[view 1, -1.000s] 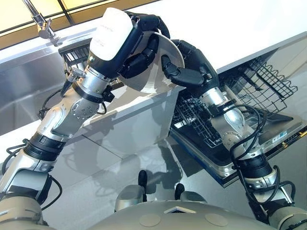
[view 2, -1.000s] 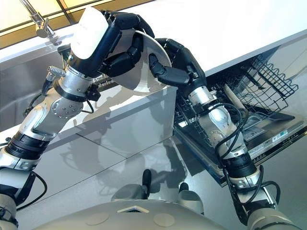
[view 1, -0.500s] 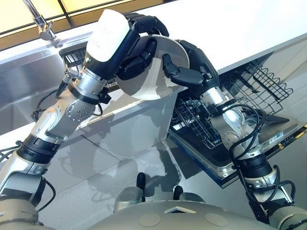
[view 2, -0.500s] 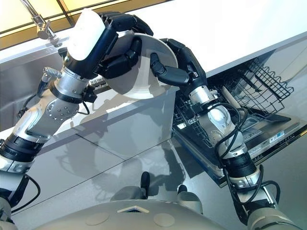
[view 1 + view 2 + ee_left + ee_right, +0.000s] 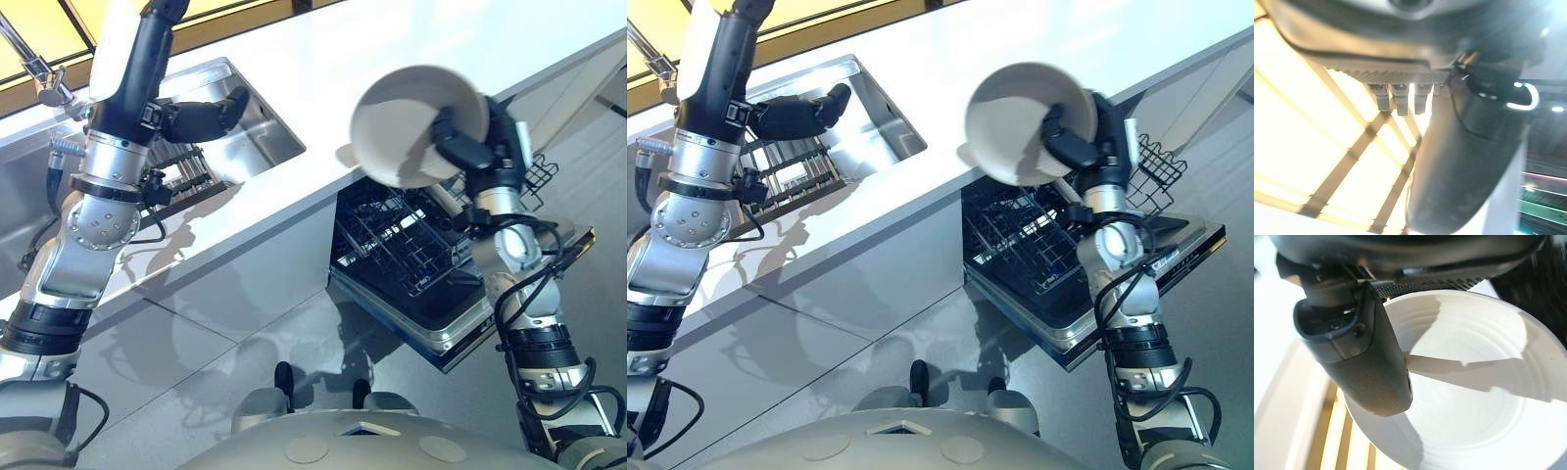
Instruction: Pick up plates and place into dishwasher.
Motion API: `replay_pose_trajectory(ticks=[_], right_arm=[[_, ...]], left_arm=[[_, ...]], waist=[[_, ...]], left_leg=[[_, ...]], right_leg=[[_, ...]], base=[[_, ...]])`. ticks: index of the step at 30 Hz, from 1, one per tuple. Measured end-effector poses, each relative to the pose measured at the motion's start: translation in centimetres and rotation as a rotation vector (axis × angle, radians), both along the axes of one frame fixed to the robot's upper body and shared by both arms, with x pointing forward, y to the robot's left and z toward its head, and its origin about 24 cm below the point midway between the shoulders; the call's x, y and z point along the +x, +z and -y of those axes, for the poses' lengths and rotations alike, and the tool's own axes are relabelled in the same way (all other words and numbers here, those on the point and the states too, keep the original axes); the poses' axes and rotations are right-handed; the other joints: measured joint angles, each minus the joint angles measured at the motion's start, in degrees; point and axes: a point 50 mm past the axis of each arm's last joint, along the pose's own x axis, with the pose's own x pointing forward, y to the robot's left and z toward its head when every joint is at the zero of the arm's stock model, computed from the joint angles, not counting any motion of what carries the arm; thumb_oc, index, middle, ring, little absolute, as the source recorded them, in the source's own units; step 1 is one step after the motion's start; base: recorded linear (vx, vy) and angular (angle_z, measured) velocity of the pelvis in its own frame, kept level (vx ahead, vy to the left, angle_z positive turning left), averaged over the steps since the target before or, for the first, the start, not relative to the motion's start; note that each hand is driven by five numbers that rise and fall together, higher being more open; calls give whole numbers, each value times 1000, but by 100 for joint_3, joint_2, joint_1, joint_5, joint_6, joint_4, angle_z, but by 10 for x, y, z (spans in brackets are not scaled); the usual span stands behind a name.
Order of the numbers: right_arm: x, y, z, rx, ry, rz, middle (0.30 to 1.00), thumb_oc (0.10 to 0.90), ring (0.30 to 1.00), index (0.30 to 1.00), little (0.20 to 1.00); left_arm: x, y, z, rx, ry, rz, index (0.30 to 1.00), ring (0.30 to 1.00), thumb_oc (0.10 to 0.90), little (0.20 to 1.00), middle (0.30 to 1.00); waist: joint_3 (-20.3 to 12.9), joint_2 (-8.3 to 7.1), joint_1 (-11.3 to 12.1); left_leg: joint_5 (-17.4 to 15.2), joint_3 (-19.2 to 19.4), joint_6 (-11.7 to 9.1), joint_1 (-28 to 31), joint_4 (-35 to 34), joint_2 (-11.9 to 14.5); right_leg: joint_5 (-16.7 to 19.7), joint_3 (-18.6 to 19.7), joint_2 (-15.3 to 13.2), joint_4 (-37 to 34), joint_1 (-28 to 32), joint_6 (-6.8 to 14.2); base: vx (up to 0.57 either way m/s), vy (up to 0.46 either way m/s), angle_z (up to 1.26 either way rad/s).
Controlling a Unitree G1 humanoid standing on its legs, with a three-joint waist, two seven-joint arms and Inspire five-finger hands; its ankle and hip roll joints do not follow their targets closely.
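Plate [image 5: 411, 122]: a white, round, rigid dish, held raised and tilted by the right hand [image 5: 472, 147] above the open dishwasher [image 5: 460, 328], near the edge of the white counter [image 5: 323, 59]. In the right wrist view the thumb lies across the plate's inner face [image 5: 1474, 396] with the fingers behind the rim, so the hand is clamped on the plate at one edge. The left hand [image 5: 196, 116] hangs over the sink [image 5: 260, 132], above a dish rack [image 5: 181, 171], with fingers straight and relaxed, holding nothing. Handling assessment: the plate appears ceramic, therefore stiff, moderately heavy for a one-edge pinch, smooth enough to slip, and liable to chip or break on contact with the wire rack [image 5: 392, 240]. The rim is the correct place to take hold, thumb on one face and fingers on the other. Lowering it edge-first between the rack tines calls for a slow approach and firm clamping until it is seated.
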Motion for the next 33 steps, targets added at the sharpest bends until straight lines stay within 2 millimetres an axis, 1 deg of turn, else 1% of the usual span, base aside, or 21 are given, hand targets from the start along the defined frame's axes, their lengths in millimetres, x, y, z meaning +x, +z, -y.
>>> replay_pose_trajectory(ticks=[3,5,7,10,13,16,19,21,24,27,30,31,33], right_arm=[[-6,3,24,36,-170,33,300,100,300,300,200],[-12,0,38,5,-283,31,300,100,300,300,200],[-20,-7,51,-31,-392,2,300,100,300,300,200],[-30,-26,66,-108,-510,-92,300,100,300,300,200],[-39,-49,71,-257,-553,-230,300,100,300,300,200],[-45,-67,73,-351,-555,-341,300,100,300,300,200],[-48,-80,70,-432,-534,-417,300,100,300,300,200],[-51,-88,69,-475,-524,-461,300,100,300,300,200],[-51,-97,70,-547,-514,-509,300,100,300,300,200],[-53,-98,76,-613,-535,-534,300,100,300,300,200],[-53,-96,80,-681,-539,-545,300,100,300,300,200],[-52,-93,82,-699,-547,-539,300,100,300,300,200],[-51,-89,84,-737,-560,-531,300,100,300,300,200]], left_arm=[[-3,-11,-18,-32,61,-53,900,900,800,900,900],[-5,-18,-28,-54,92,-87,900,900,800,900,900],[-9,-25,-36,-66,119,-113,900,900,800,900,900],[-14,-30,-43,-83,136,-143,900,900,800,900,900],[-16,-32,-47,-87,151,-151,900,900,800,900,900],[-18,-34,-50,-100,143,-176,900,900,800,900,900],[-22,-41,-54,-121,145,-218,900,900,800,900,900],[-21,-46,-55,-142,151,-242,900,900,800,900,900],[-20,-52,-59,-160,164,-283,900,900,800,900,900],[-21,-58,-63,-185,170,-310,900,900,800,900,900],[-25,-67,-66,-215,184,-348,900,900,800,900,900],[-27,-72,-68,-229,195,-370,900,900,800,900,900],[-31,-81,-73,-241,221,-406,900,900,800,900,900]], waist=[[0,0,11],[0,1,10],[-1,1,15],[-3,4,29],[-19,32,37],[-61,99,49],[-105,170,50],[-118,191,50],[-132,235,136],[-118,322,185],[-107,430,292],[-72,494,366],[-13,608,397]], left_leg=[[-27,78,7,44,0,-1],[-37,93,8,55,-1,-1],[-39,92,8,56,-2,-1],[-39,82,8,57,-11,1],[-43,61,14,57,-20,0],[-49,-18,20,57,-24,-2],[-48,-52,22,57,-24,-4],[-33,-110,19,58,-24,-7],[-8,-193,11,35,-24,-7],[29,-359,-12,-83,-20,-28],[64,-478,-6,-137,-2,-47],[74,-496,-14,-147,0,-48],[102,-592,-14,-178,0,-67]], right_leg=[[0,76,-6,-1,10,0],[-1,77,-9,-1,16,1],[-1,76,-9,-1,18,1],[-2,75,-7,-1,29,1],[-2,62,-9,-1,41,0],[-3,35,-17,-1,61,1],[-4,6,-16,-2,78,1],[-20,-84,-13,-3,120,-3],[-22,-136,-8,-3,122,-5],[-39,-302,-20,-2,100,2],[-47,-413,-24,-1,93,-4],[-47,-432,-19,-1,94,-4],[-75,-542,-23,-1,104,11]], base=[[48,-46,-12],[50,-50,-5],[54,-62,0],[54,-63,2],[62,-78,4],[67,-78,4],[64,-69,5],[37,-46,18],[5,-21,13],[-21,2,31],[-19,12,22],[-20,23,16],[-19,43,22]])
